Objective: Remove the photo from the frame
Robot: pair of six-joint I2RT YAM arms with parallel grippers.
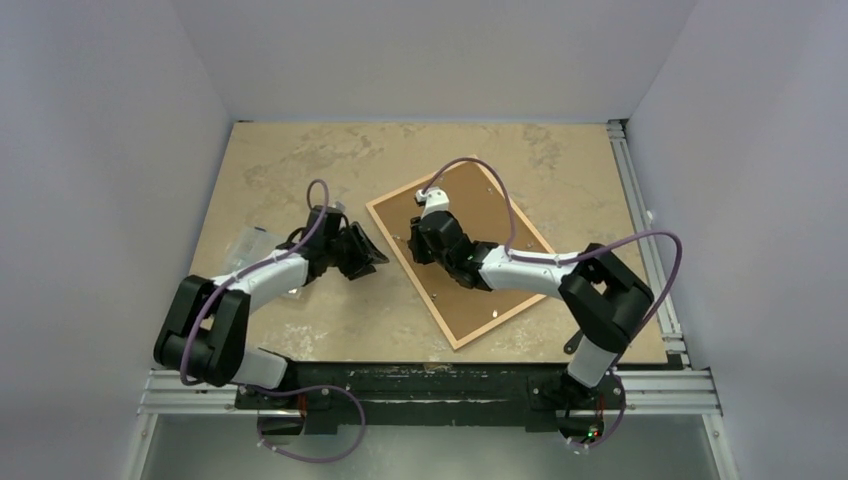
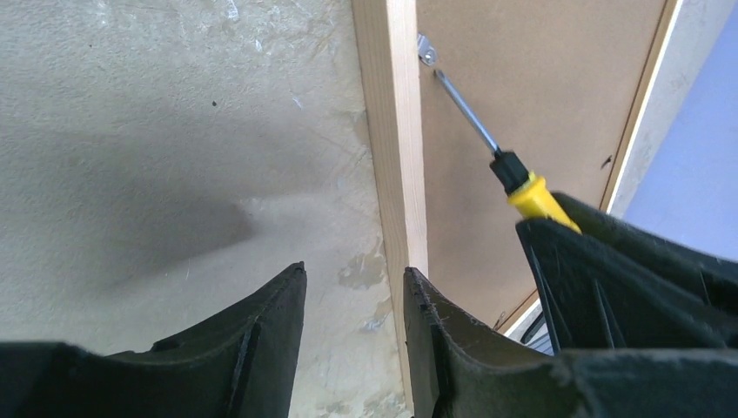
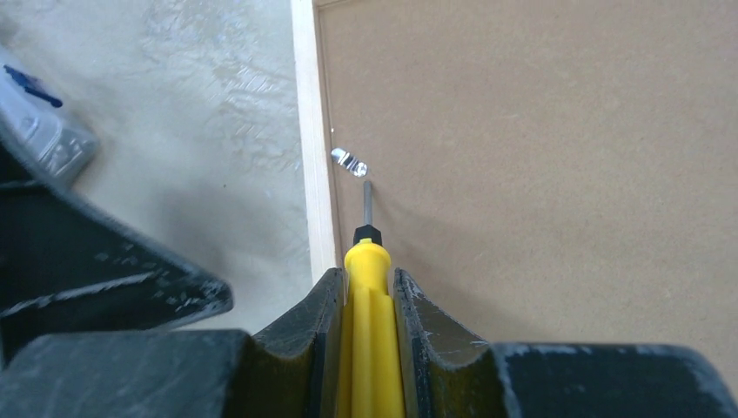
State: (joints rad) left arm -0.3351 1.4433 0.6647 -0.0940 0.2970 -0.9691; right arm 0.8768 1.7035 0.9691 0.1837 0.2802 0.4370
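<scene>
Lying face down in the middle of the top view, the frame sits just right of the left gripper, which is partly open and holds nothing. The right gripper squeezes a yellow screwdriver, its tip at a small metal clip by the frame's left edge. The frame is thin pale wood around a brown backing board. The table is tan and blotchy, with pale walls around it.

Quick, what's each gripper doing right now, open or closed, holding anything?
Left gripper: open, holding nothing, at the frame edge.
Right gripper: closed on the yellow-handled screwdriver.
</scene>
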